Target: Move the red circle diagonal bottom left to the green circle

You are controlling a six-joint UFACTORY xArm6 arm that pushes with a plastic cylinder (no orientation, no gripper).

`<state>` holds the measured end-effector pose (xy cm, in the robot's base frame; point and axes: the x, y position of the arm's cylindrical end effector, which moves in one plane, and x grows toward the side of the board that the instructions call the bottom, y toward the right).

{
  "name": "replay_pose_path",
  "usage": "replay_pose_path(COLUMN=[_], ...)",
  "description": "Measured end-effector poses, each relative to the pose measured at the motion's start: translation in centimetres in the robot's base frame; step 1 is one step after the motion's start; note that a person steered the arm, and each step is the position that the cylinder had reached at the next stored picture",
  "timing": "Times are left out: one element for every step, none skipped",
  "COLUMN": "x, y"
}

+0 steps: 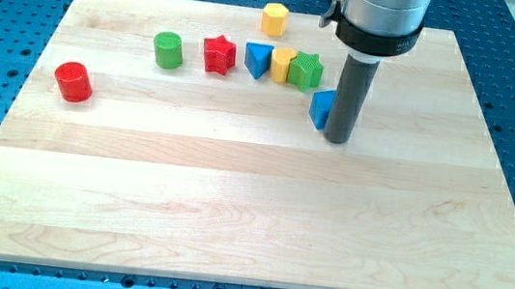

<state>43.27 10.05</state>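
In the camera view, my tip [337, 139] is resting on the wooden worktop [249, 221] at the view's right of centre, touching or just beside a blue block [321, 108] whose shape I cannot make out because the rod is covering part of it. There is no gripper on this arm, so nothing is opening or closing; only the rod is doing the work.

The red circle [73, 82] is sitting near the worktop's left edge, well apart from my tip. The green circle [168, 50] is standing above and to the right of it, at the left end of a row that is continuing with a red star [218, 54], a blue triangle [258, 61], a yellow block [282, 65] and a green star [306, 70]. A yellow hexagon [274, 18] is lying near the top edge.

I judge that the approach is only starting. The red circle is already lying down-left of the green one but some way off, so the next move is calling for a long sweep under the row to its left side, then a short push rightward.
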Motion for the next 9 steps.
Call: replay_pose_path(x=[2.7,3.9,4.5,6.4,12.5,10.3,3.0,-1.0,-2.3], y=[3.6,8.0,7.5,-0.1,-9.1,-24.4,-36.7,-40.1,-37.8])
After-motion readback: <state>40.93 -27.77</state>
